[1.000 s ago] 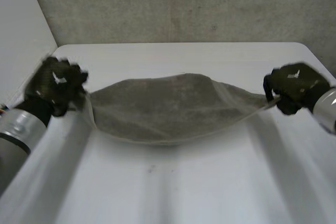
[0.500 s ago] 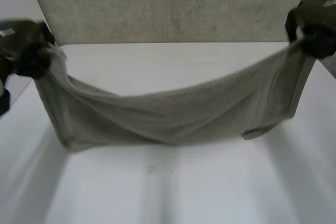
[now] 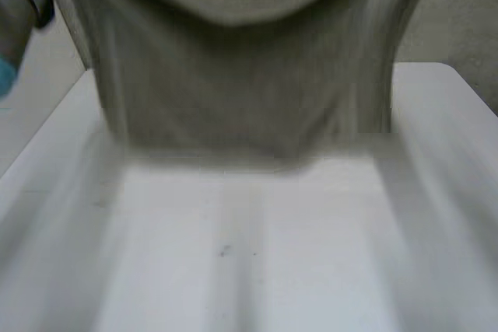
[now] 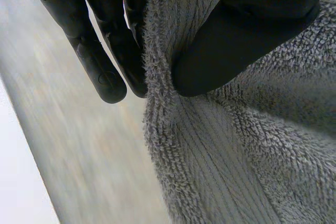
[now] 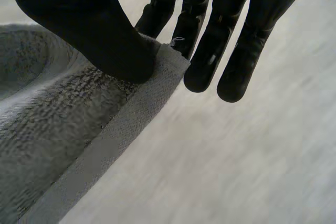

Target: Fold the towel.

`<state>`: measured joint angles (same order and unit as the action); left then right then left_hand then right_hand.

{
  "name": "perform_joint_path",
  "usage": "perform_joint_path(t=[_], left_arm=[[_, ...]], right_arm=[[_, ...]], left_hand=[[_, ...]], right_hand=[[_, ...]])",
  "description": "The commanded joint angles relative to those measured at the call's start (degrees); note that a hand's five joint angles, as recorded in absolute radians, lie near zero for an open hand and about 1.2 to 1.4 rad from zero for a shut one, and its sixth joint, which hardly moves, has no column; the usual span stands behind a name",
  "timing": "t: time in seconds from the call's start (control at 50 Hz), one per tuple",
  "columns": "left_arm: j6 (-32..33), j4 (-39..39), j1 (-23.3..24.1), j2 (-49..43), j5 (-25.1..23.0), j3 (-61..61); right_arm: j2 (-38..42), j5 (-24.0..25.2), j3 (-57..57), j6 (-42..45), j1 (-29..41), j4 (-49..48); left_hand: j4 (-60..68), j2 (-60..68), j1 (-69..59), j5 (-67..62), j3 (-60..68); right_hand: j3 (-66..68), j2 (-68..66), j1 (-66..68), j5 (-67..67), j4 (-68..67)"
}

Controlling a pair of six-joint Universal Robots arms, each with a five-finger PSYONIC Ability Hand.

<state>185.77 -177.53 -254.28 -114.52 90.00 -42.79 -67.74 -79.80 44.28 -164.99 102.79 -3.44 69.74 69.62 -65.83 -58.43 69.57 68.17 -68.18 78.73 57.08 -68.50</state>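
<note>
The grey towel hangs high above the white table, its lower edge a little over the table's far half. In the left wrist view my left hand pinches the towel at an edge between the thumb and straight fingers. My right hand pinches a corner of the towel between the thumb and the fingers in the right wrist view. The left arm shows at the upper left of the head view.
A grey wall stands behind the table. The table's near half lies bare below the hanging towel.
Both hands have risen higher above the table, up past the top of the head view, lifting the towel further until it hangs down.
</note>
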Motion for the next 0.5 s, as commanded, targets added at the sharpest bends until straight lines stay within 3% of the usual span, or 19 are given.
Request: perform_joint_path(t=[0.02,0.14,0.22,0.34,0.38,0.5], left_arm=[[-6.91,-4.58,0.45,3.34,4.4,0.07],[-7.17,-4.41,-0.69,4.05,1.51,-15.09],[-7.09,-6.51,-1.31,3.43,-3.5,-28.71],[-6.12,-13.2,-1.31,1.32,-6.68,-41.68],[-1.75,-17.4,-1.4,-1.13,-6.68,-47.89],[8.12,-19.88,-3.15,-2.63,-6.41,-53.54]], right_arm=[[-8.19,1.39,11.68,-1.13,-0.66,-7.47],[-6.36,8.33,18.72,0.97,-1.62,2.28],[-3.89,8.96,22.52,5.2,-1.71,6.17],[1.1,8.61,31.64,15.2,-3.38,8.8],[2.26,8.61,33.41,16.72,-3.82,9.33],[3.58,8.44,38.41,19.09,-6.54,10.65]], left_hand=[[10.26,10.38,-14.17,-11.57,10.43],[10.26,10.38,-14.17,-11.57,10.43],[10.26,10.38,-14.17,-11.57,10.43],[10.26,10.38,-14.17,-11.57,10.43],[10.26,10.38,-14.17,-11.57,10.43],[10.26,10.38,-14.17,-11.57,10.43]], right_hand=[[11.83,-11.82,1.27,12.92,-11.5],[11.83,-11.82,1.27,12.92,-11.5],[11.83,-11.82,1.27,12.92,-11.5],[11.83,-11.82,1.27,12.92,-11.5],[11.83,-11.82,1.27,12.92,-11.5],[11.83,-11.82,1.27,12.92,-11.5]])
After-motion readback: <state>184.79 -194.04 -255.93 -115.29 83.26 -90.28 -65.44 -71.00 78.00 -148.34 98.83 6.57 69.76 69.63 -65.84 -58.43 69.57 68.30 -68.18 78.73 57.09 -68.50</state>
